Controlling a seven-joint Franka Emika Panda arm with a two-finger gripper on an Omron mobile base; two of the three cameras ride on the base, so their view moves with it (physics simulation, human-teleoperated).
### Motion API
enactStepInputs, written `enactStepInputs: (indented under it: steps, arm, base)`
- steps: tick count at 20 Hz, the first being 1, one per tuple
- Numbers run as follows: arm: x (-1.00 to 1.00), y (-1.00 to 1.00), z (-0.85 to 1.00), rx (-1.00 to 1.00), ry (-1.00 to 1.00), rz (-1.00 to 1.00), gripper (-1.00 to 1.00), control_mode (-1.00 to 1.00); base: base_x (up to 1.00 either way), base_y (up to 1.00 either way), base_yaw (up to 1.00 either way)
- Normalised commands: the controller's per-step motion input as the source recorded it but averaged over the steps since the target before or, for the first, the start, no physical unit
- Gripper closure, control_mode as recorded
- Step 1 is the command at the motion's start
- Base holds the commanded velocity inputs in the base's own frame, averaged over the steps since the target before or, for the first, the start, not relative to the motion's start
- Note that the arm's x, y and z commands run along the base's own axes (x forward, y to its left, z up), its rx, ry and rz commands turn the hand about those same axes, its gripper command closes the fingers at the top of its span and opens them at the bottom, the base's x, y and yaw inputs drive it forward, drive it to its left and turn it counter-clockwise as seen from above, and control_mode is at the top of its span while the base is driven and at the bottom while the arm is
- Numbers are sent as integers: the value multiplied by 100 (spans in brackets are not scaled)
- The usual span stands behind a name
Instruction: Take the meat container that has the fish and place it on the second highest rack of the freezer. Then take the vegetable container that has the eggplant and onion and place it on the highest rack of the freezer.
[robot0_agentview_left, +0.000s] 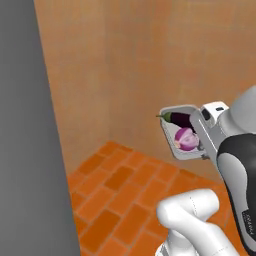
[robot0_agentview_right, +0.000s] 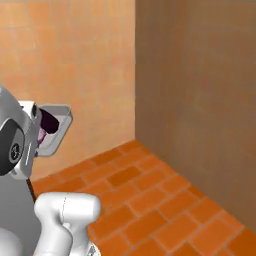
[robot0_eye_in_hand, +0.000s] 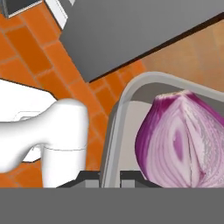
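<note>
Claw grips container: one eggplant, one onion.

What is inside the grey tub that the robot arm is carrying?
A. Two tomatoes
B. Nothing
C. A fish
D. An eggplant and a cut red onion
D: the tub holds a dark purple eggplant above a halved red onion.

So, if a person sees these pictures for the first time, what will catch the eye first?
Probably the grey container held up in the air at the end of the white arm, upright over the orange brick floor, with a dark eggplant and a cut purple onion inside. In the hand view the onion's ringed cut face fills the lower right. A tall grey panel stands at the left of the left base view.
</note>
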Motion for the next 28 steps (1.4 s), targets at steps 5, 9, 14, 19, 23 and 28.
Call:
enactStepInputs:
  steps: [5,9,14,19,23,28]
  arm:
    - [0,0,0,0,0,0,100,100]
    - [0,0,0,0,0,0,100,100]
    - [0,0,0,0,0,0,100,100]
    - [0,0,0,0,0,0,100,100]
    - [0,0,0,0,0,0,100,100]
    - [0,0,0,0,0,0,100,100]
  base:
    - [-20,-4,60]
    - [-13,-36,61]
    - [-17,-44,56]
    - [-55,-3,55]
    - [-13,38,41]
    - [9,42,39]
